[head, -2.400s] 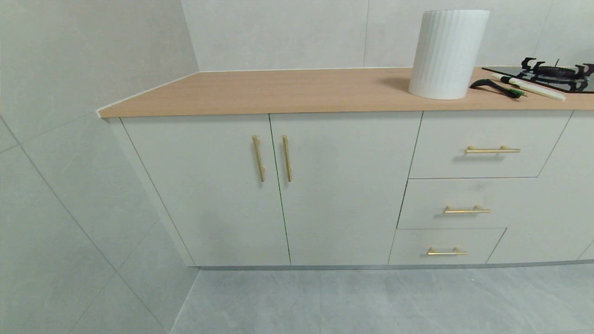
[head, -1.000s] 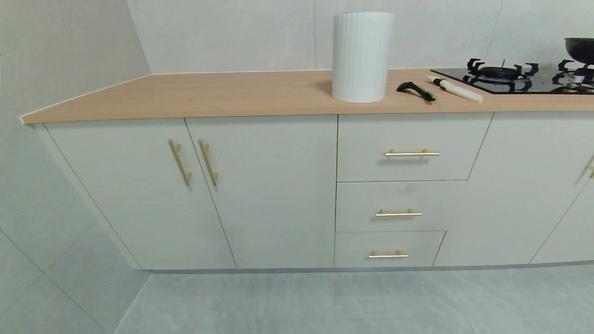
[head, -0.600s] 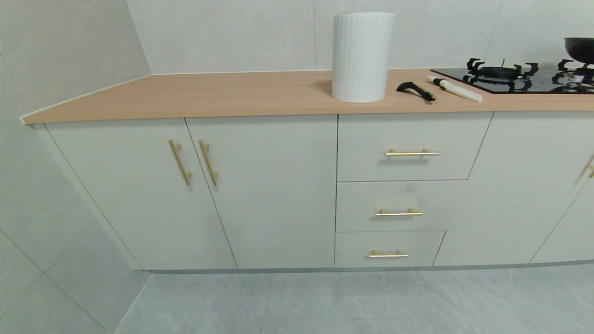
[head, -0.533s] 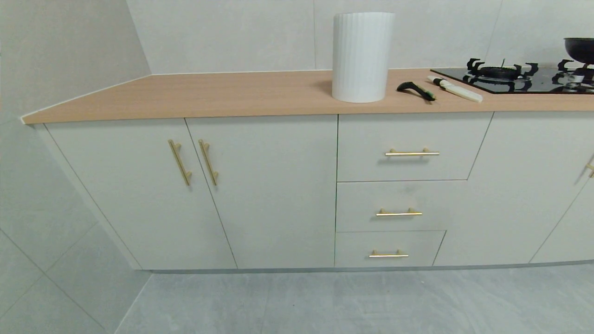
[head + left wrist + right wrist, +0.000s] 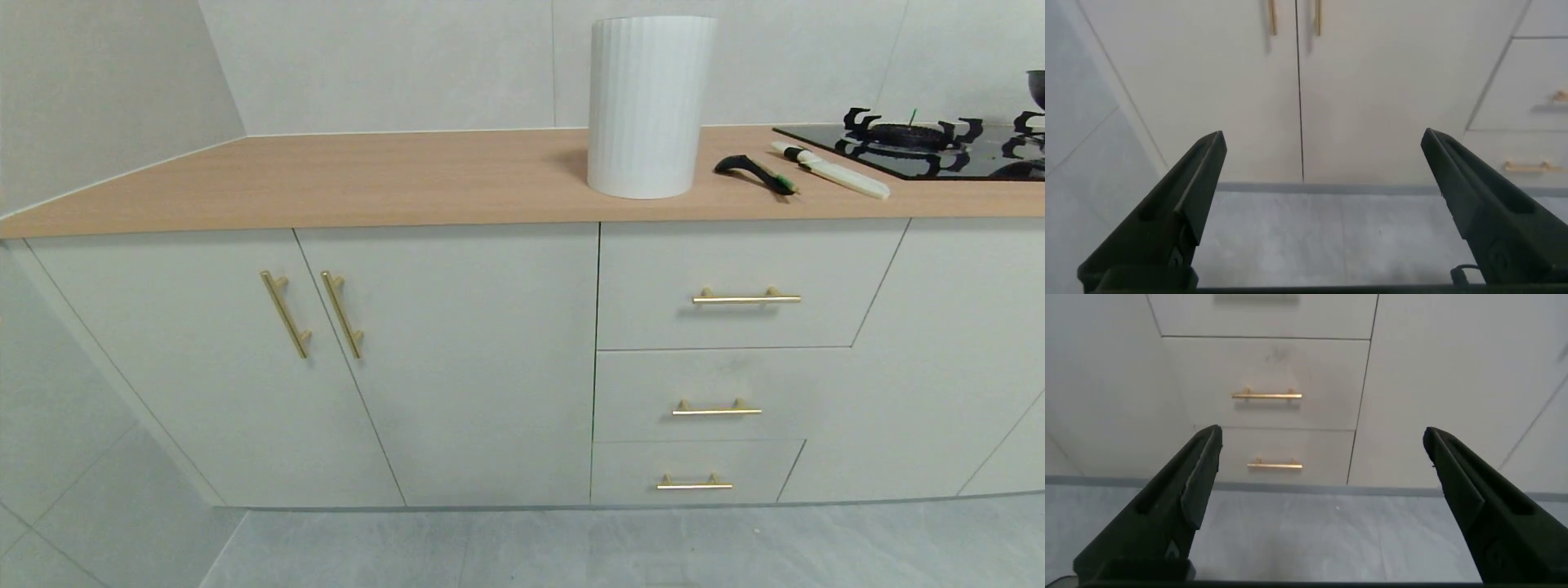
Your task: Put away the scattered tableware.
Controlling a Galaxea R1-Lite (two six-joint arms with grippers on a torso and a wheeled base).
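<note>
Wood-grain countertop point(image 5: 367, 175), upper right of the head view: black curved utensil with green tip point(image 5: 753, 171) and long cream-white utensil point(image 5: 829, 167) lie slanted, side by side; left gripper point(image 5: 1321, 139) and right gripper point(image 5: 1321, 431) gape empty, low by the cabinet fronts point(image 5: 457, 359); right arm's likely nearer.

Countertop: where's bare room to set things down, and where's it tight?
The countertop is bare from its left end to the white ribbed cylinder. It is crowded between the cylinder and the hob: a black-handled tool and a long white utensil lie there.
</note>
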